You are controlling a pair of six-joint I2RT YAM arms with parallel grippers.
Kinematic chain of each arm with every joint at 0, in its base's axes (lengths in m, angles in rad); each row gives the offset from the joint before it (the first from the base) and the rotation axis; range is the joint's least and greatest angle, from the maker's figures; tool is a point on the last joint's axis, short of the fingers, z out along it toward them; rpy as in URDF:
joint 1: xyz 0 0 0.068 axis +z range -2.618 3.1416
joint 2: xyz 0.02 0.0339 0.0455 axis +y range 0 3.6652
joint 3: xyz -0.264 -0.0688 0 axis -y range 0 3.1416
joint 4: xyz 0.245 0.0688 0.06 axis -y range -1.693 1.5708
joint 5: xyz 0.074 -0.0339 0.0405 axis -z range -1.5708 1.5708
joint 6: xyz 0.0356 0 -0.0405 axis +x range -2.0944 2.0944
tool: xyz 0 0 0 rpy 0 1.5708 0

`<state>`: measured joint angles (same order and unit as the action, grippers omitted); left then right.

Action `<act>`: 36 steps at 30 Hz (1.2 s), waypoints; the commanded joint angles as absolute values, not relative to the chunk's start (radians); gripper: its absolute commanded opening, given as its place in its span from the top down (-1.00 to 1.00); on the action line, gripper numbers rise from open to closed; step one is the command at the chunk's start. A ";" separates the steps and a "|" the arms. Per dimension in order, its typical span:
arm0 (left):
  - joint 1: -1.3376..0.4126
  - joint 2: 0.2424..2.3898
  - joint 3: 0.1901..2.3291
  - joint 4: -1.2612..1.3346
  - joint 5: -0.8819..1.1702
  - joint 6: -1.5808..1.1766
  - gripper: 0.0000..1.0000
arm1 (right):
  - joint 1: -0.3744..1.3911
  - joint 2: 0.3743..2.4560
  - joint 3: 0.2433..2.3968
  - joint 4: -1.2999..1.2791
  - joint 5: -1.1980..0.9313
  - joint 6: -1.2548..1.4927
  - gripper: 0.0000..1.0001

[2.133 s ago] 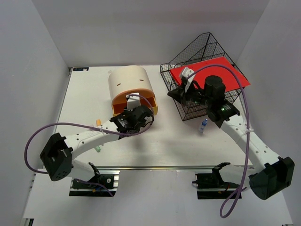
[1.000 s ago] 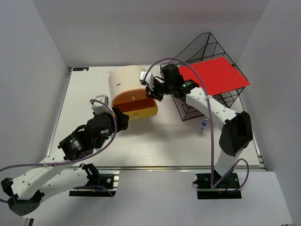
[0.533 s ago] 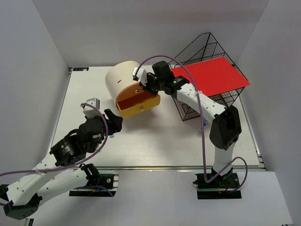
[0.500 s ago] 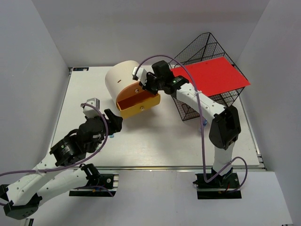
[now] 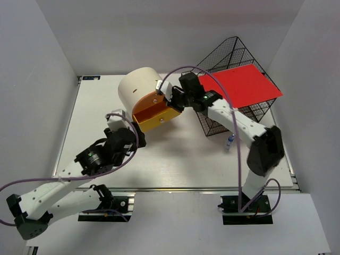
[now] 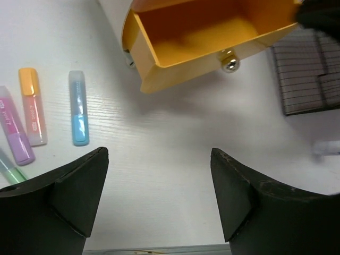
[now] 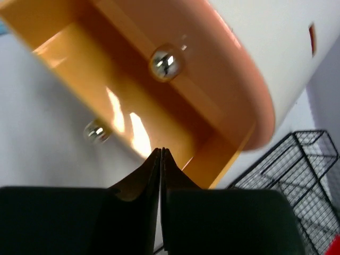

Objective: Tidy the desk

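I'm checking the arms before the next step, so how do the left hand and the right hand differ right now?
The left hand is wide open; the right hand is fully shut. The left hand hangs above bare desk, short of the orange drawer; the right hand is right at that drawer. Both hold nothing.

Bright, even, diffuse light from overhead. In the top view the white desk (image 5: 186, 159) is close to washed out, and shadows beside the arms are soft and grey. Focus there is sharp.

Left wrist view: left fingers (image 6: 69, 196) are dark and soft-edged, and there is a pale smear at the right edge.

Right wrist view: orange drawer (image 7: 69, 53) is blurred, with hot glare patches on its wall. Knob (image 7: 166, 62) highlights are blown out, and right fingers (image 7: 133, 212) form a near-black silhouette.
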<state>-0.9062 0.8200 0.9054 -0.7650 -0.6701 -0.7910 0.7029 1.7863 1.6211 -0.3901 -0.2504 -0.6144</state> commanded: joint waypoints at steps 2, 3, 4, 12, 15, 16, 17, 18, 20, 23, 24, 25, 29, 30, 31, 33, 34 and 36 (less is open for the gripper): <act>-0.884 0.911 0.885 -0.778 -0.716 -0.785 -0.76 | 0.699 1.516 1.517 -0.307 -0.333 -0.571 0.47; -0.884 0.920 0.871 -0.761 -0.704 -0.775 -0.77 | 0.696 1.444 1.497 -0.302 -0.334 -0.542 0.12; -0.867 0.925 0.833 -0.715 -0.690 -0.758 -0.74 | 0.695 1.407 1.476 -0.295 -0.336 -0.529 -0.07; -0.701 0.925 0.680 -0.589 -0.597 -0.770 -0.45 | 0.670 1.137 1.266 -0.311 -0.409 -0.423 -0.06; -0.640 0.960 0.661 -0.548 -0.580 -0.775 -0.29 | 0.660 1.100 1.215 -0.308 -0.437 -0.408 0.70; -0.623 0.997 0.663 -0.537 -0.575 -0.772 -0.18 | 0.654 1.092 1.204 -0.305 -0.442 -0.405 0.79; -0.595 1.020 0.664 -0.532 -0.574 -0.772 -0.12 | 0.652 1.080 1.186 -0.296 -0.446 -0.402 0.89; -0.582 1.040 0.664 -0.516 -0.568 -0.772 -0.08 | 0.643 1.074 1.175 -0.290 -0.448 -0.394 0.90; -0.558 1.078 0.660 -0.499 -0.566 -0.772 -0.04 | 0.629 1.056 1.158 -0.273 -0.457 -0.388 0.90; -0.529 1.075 0.632 -0.457 -0.552 -0.769 -0.13 | 0.603 1.045 1.147 -0.256 -0.475 -0.376 0.91; -0.514 1.075 0.621 -0.439 -0.548 -0.761 -0.20 | 0.598 1.043 1.141 -0.250 -0.480 -0.371 0.90; -0.496 1.075 0.612 -0.428 -0.537 -0.756 -0.24 | 0.594 1.042 1.140 -0.245 -0.486 -0.364 0.89; -0.468 1.114 0.569 -0.353 -0.491 -0.721 -0.30 | 0.559 1.043 1.127 -0.229 -0.540 -0.348 0.83; -0.456 1.135 0.562 -0.338 -0.479 -0.707 -0.30 | 0.557 1.043 1.123 -0.226 -0.548 -0.347 0.82; -0.443 1.149 0.557 -0.327 -0.466 -0.706 -0.30 | 0.548 1.043 1.118 -0.221 -0.558 -0.342 0.81; -0.431 1.195 0.551 -0.292 -0.453 -0.690 -0.29 | 0.534 1.042 1.112 -0.218 -0.569 -0.342 0.81; -0.419 1.212 0.551 -0.284 -0.442 -0.687 -0.28 | 0.528 1.039 1.108 -0.216 -0.580 -0.341 0.81; -0.407 1.256 0.551 -0.256 -0.428 -0.673 -0.27 | 0.520 1.031 1.103 -0.215 -0.591 -0.337 0.81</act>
<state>-0.4282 1.2228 0.5556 -0.3340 -0.4690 -0.7063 0.5339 1.0550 1.1088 -0.2584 -0.5419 -0.3576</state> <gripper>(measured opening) 0.637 0.090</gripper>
